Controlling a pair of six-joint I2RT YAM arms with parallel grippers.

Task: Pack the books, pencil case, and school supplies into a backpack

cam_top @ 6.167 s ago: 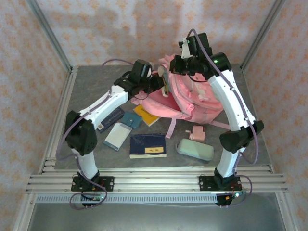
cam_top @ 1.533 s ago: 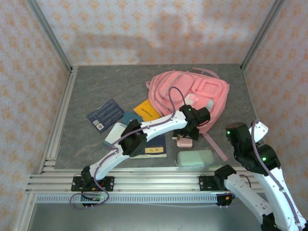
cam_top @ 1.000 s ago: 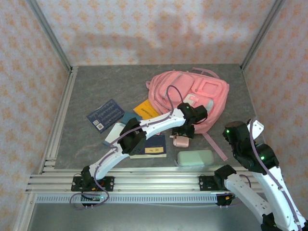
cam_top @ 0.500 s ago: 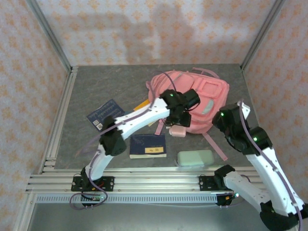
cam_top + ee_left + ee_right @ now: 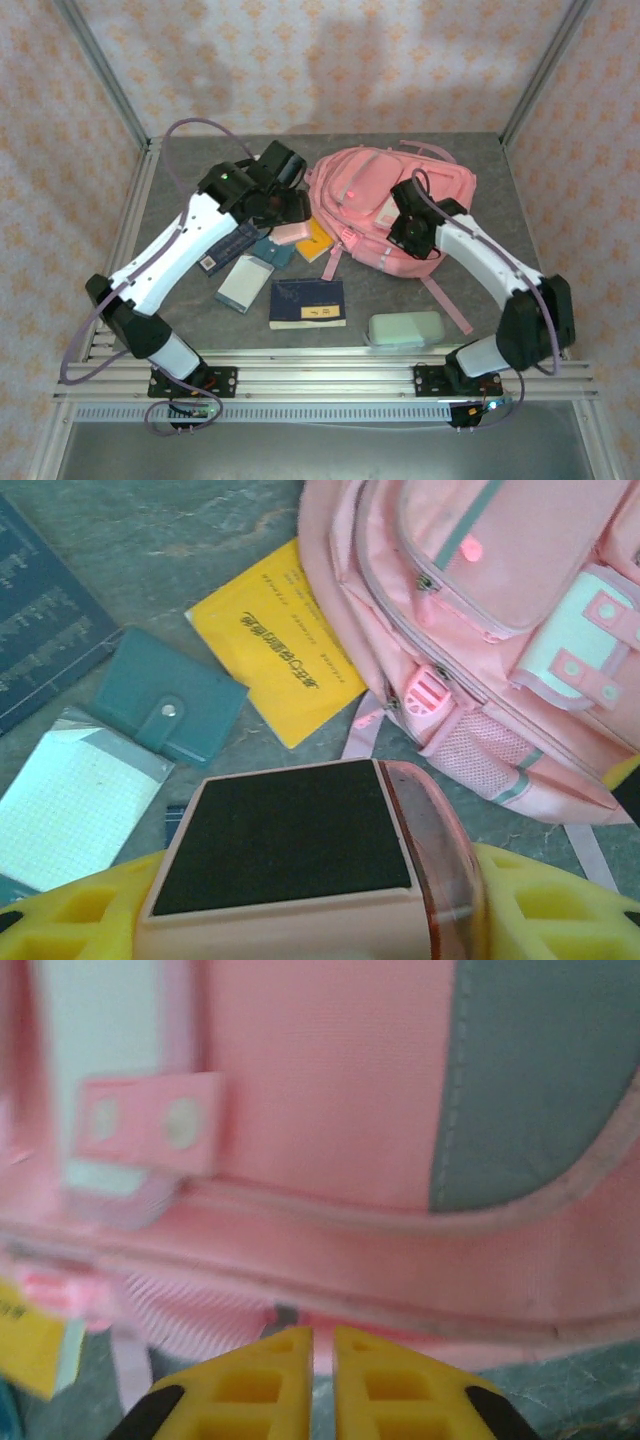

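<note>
Left end effector (image 5: 300,912) clamps pink gadget (image 5: 285,835) near backpack (image 5: 370,185) | right end effector (image 5: 322,1345) closed or nearly so at its lower seam, zip grip unclear | I see books (image 5: 308,302), pencil case (image 5: 405,328), pad (image 5: 270,250) on table (image 5: 190,170) | packing barely begun

Table count.
Books: 4. That's 1 orange-yellow paperback (image 5: 316,240), 1 navy book (image 5: 308,302) with pale band, 1 dark blue checked book (image 5: 228,248), 1 slim pale blue-grey book (image 5: 245,283).
Bags: 1 pink backpack (image 5: 385,195).
Pouches: 1 mint-green pencil case (image 5: 405,328).
Small supplies: 2 countable. That's 1 teal pad (image 5: 270,250) with snap flap, 1 pink boxy gadget (image 5: 293,232).
Robot arms: 2. That's 1 left arm (image 5: 175,245), 1 right arm (image 5: 480,255), both white with black joints.
Frame: 2 rear uprights (image 5: 100,70), one per back corner.
</note>
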